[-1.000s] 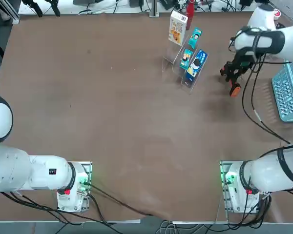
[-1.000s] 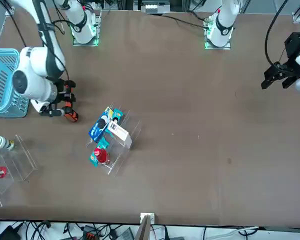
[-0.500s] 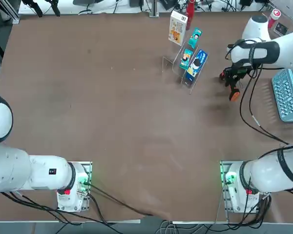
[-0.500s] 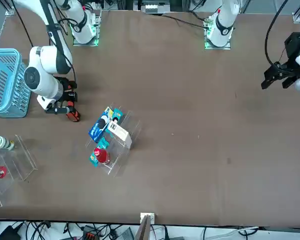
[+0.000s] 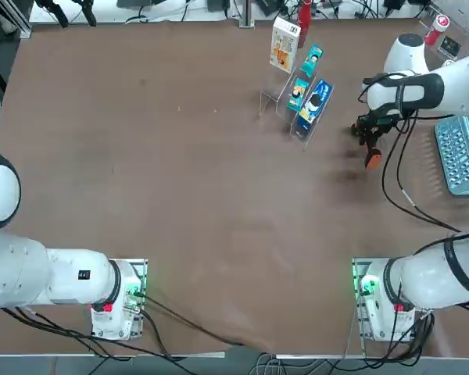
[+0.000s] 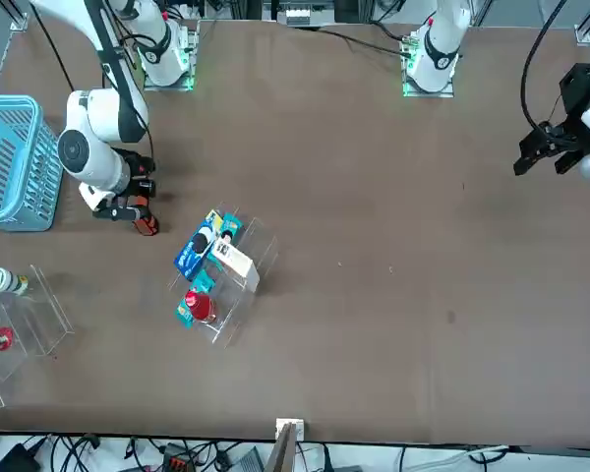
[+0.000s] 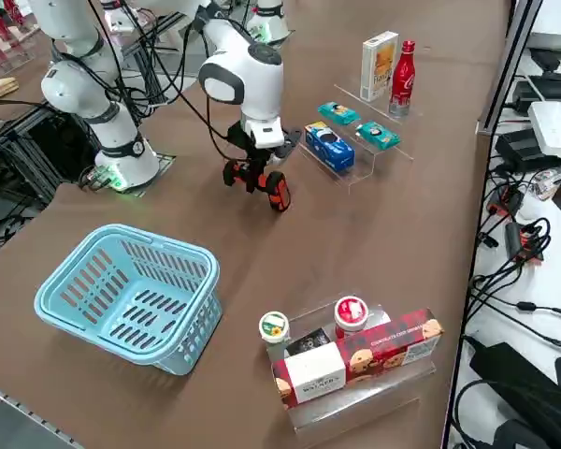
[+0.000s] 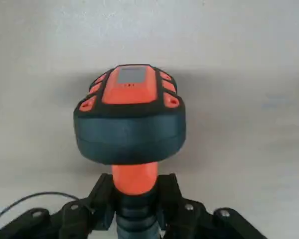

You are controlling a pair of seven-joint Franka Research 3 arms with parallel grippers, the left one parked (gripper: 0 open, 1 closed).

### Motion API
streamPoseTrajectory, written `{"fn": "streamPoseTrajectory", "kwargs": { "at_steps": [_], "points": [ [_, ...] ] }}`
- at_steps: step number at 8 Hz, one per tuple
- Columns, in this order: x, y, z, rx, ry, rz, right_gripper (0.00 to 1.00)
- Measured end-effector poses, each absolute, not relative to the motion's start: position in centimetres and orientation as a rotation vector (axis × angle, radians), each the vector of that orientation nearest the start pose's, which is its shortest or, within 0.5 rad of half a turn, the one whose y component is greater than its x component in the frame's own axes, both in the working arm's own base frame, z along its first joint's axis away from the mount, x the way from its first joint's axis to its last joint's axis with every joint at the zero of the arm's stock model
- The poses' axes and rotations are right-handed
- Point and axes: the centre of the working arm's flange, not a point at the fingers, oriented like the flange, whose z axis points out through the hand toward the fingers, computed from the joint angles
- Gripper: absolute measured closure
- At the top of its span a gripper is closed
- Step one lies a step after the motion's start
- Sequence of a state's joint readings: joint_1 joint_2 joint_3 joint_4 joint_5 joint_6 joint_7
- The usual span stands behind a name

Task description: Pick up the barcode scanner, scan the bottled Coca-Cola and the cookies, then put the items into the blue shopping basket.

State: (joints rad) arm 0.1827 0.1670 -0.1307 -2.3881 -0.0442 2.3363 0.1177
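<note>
surface [image 5: 180, 195] is brown and mostly bare across its middle and left. blue shopping basket [image 7: 126, 295] sits by the right edge. cookies [image 5: 284, 44] and bottled coca-cola [image 7: 403, 77] stand near the far edge. right gripper [image 5: 370, 134] has its fingers tight on the barcode scanner [image 8: 130, 119], between the packs and the basket.

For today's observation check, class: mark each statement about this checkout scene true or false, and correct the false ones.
1. The right hand grips the barcode scanner. True.
2. The Coca-Cola bottle lies inside the blue shopping basket. False: it stands beside the cookies box on the clear rack.
3. The basket holds nothing. True.
4. The scanner's cable is unplugged and coiled in the basket. False: the scanner has no cable.
</note>
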Motion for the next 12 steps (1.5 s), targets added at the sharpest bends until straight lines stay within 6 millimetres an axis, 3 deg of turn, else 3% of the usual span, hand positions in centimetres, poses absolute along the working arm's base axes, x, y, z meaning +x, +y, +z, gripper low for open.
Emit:
{"fn": "streamPoseTrajectory", "kwargs": {
  "at_steps": [2,3,5,6,7,8,10,12],
  "points": [
    [47.6,2.3,23.1,-3.191,0.052,0.359,0.19],
    [47.5,2.2,23.0,-3.191,0.053,0.37,0.12],
    [47.6,2.2,23.2,-3.19,0.055,0.378,0.08],
    [48.6,2.3,24.6,-3.193,0.057,0.337,0.06],
    [50.4,2.4,27.5,-3.195,0.061,0.294,0.02],
    [52.7,2.5,31.6,-3.196,0.066,0.258,0.0],
    [57.1,3.5,41.3,-3.199,0.02,0.12,0.0],
    [59.8,8.7,48.6,-3.19,-0.119,0.012,0.0]
  ]
}}
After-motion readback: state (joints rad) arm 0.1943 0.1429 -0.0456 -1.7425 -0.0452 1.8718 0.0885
